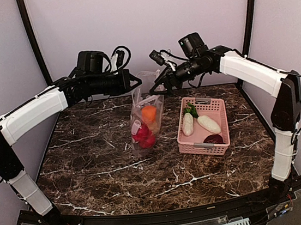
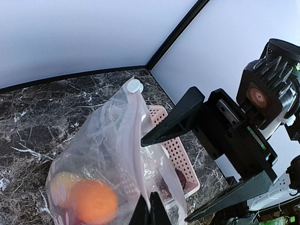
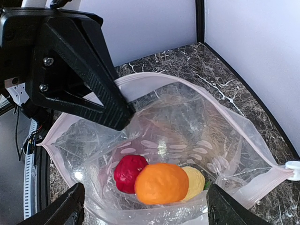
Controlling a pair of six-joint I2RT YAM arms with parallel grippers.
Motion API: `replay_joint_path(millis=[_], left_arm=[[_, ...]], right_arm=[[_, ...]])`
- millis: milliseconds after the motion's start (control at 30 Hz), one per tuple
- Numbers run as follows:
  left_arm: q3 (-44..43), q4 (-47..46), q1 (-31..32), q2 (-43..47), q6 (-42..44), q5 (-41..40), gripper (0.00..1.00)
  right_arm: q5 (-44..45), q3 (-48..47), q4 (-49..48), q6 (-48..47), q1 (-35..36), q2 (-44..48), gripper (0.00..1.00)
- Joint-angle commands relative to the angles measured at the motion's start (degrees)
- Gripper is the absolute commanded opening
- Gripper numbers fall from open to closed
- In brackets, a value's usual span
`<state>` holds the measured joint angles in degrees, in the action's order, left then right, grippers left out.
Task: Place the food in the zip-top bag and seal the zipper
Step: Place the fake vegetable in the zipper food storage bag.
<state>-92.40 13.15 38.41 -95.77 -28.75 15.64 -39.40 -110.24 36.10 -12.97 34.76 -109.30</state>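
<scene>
The clear zip-top bag (image 1: 147,123) hangs upright in the middle of the table with its mouth open. My left gripper (image 2: 150,212) is shut on one edge of the mouth, on the zipper (image 3: 187,83). In the bag lie food pieces: an orange (image 3: 161,183), a red apple (image 3: 128,171) and a yellow fruit (image 3: 196,182). My right gripper (image 3: 146,213) stands open just above the mouth, nothing in it. Two white oblong pieces (image 1: 187,124), a green leafy piece (image 1: 191,109) and a dark red piece (image 1: 213,139) lie in the pink basket (image 1: 219,120).
The pink basket stands right of the bag. A white slider tab (image 3: 294,169) sits at the end of the zipper. Pale walls close the table at the back and both sides. Both arms meet over the back middle.
</scene>
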Motion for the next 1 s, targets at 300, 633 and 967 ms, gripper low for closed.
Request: replay_joint_path(millis=[300, 633, 967], left_arm=[[0.05, -0.02, 0.17, 1.55, 1.68, -0.17, 0.01], [-1.65, 5.56, -0.36, 2.6, 9.02, -4.37, 0.01], [-4.63, 8.21, -0.97, 0.31, 9.49, -2.92, 0.01]], right_arm=[[3.88, -4.59, 2.46, -2.48, -0.08, 3.92, 0.88], [6.11, -0.74, 9.9, -2.91, -9.19, 10.79, 0.89], [8.39, 13.82, 13.97, -10.87, -18.59, 19.72, 0.87]])
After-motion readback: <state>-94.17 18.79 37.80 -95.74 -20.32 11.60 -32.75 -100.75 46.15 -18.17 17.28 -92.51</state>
